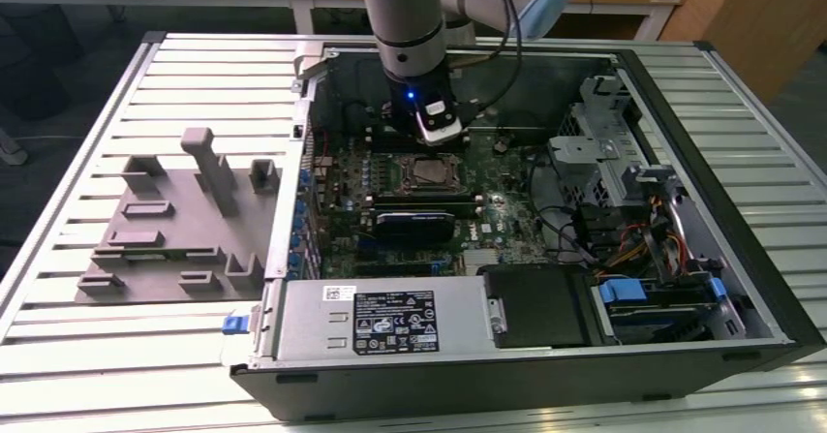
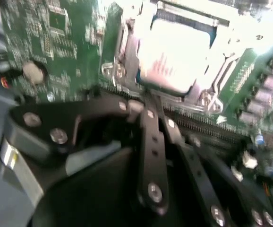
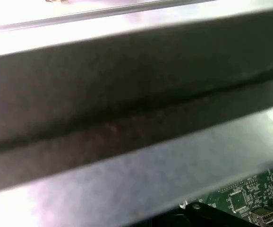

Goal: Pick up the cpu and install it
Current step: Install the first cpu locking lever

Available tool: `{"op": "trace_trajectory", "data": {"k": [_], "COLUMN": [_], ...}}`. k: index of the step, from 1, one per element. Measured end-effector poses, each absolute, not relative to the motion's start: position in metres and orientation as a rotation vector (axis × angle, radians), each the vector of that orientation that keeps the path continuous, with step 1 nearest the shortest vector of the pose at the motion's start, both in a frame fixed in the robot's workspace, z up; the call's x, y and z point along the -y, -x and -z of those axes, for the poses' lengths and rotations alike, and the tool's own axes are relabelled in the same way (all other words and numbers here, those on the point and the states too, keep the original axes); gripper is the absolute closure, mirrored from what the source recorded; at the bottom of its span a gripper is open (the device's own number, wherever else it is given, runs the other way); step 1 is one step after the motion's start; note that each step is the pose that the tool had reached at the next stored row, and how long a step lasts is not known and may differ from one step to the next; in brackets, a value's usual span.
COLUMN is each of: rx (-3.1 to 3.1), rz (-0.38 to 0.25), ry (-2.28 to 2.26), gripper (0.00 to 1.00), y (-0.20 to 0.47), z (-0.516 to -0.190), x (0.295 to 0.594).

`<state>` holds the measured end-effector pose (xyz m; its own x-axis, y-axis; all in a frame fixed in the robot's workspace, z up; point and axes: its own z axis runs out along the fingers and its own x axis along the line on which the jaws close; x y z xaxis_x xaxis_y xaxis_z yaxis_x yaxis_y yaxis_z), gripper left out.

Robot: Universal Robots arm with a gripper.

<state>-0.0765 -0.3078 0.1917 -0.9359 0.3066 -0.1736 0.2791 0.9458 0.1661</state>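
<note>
Cpu sits in the socket, gripper just beside it

Ext. view: cpu (image 1: 429, 171) lies flat in the motherboard (image 1: 387, 176) socket inside the pc case (image 1: 723, 288); gripper (image 1: 441, 135) hangs just behind it, toward the case's far wall. Second wrist view: cpu (image 2: 172, 59) is just past the fingers (image 2: 151, 142), which look narrowed w/ nothing between them.

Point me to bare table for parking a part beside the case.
Free: slatted metal table in front of the grey plastic tray, and the strip behind it. Crowded: the open computer case, with the gripper over the silvery square cpu.
</note>
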Motion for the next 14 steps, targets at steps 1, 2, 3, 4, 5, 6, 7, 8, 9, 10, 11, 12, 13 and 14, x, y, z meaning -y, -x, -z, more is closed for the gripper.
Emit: {"op": "trace_trajectory", "data": {"k": [1,2,3,4,5,6,7,8,9,10,11,12,13,14], "rx": [-2.903,-2.903,-2.903,-2.903,-2.902,-2.903,-2.903,-2.903,-2.903,-2.903,-2.903,-2.903,-2.903,-2.903], "rz": [-0.212,-0.222,-0.230,-0.233,-0.233,-0.233,-0.233,-0.233,-0.233,-0.233,-0.233,-0.233,-0.233,-0.233], "ry": [-0.442,-0.443,-0.444,-0.444,-0.445,-0.445,-0.444,-0.444,-0.444,-0.444,-0.444,-0.444,-0.444,-0.444], "gripper": [0.89,0.89,0.89,0.89,0.89,0.89,0.89,0.89,0.89,0.89,0.89,0.89,0.89,0.89], "y": [0.077,0.077,0.076,0.076,0.076,0.077,0.076,0.076,0.077,0.077,0.077,0.077,0.077,0.077], "z": [-0.192,-0.192,-0.192,-0.192,-0.193,-0.195,-0.198,-0.200,-0.203,-0.206,-0.209,-0.211,-0.214,-0.215], "x": [0.308,0.308,0.308,0.308,0.308,0.308,0.308,0.308,0.308,0.308,0.308,0.308,0.308,0.308]}}
